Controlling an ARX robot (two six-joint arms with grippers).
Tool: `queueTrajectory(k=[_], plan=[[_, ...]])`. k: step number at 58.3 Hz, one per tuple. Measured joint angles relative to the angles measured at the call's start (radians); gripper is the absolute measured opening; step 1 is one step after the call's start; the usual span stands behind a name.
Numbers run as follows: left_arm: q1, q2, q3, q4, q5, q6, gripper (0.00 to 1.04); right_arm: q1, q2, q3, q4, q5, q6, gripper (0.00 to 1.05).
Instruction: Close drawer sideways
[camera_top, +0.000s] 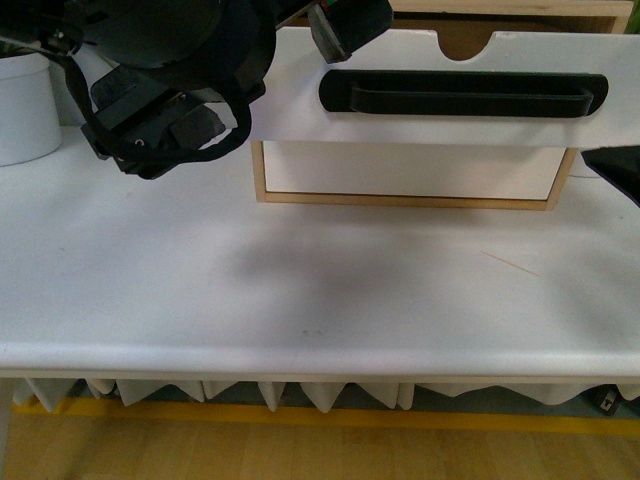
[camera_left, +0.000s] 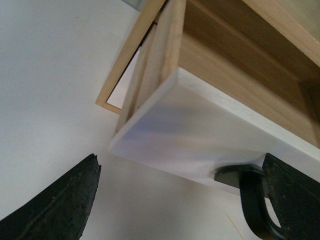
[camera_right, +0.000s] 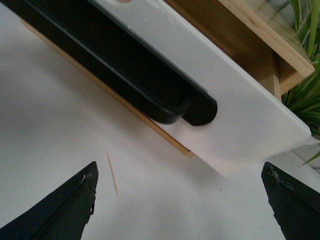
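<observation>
The drawer (camera_top: 300, 95) has a white front, a long black bar handle (camera_top: 462, 93) and a half-round notch (camera_top: 467, 40). It stands pulled out of its light wooden box at the back of the table. My left gripper (camera_top: 285, 45) is open and straddles the drawer front's left end. In the left wrist view (camera_left: 180, 200) one finger (camera_left: 295, 195) lies beside the handle's end (camera_left: 252, 200), and the drawer's corner (camera_left: 165, 135) is between the fingers. My right gripper (camera_right: 180, 200) is open and empty by the drawer front's right corner (camera_right: 250, 125), and only its dark edge (camera_top: 618, 170) shows in front.
A plain white drawer front (camera_top: 410, 170) without a handle sits below in the wooden frame. A white pot (camera_top: 25, 105) stands at the back left. Green plant leaves (camera_right: 305, 90) are beside the box. A thin wooden stick (camera_right: 113, 175) lies on the white table (camera_top: 300, 300).
</observation>
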Motion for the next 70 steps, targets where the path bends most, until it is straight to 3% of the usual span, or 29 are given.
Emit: queueTrajectory(k=[36,70], plan=[[0.050,0.232,0.270,-0.027,0.100,0.039,0.99,0.032,0.406,0.382,-0.030,0.026,0.034,0.96],[0.071,0.447,0.579,-0.138,0.166,0.062,0.99,0.036,0.595,0.607,-0.063,0.101,0.064,0.96]])
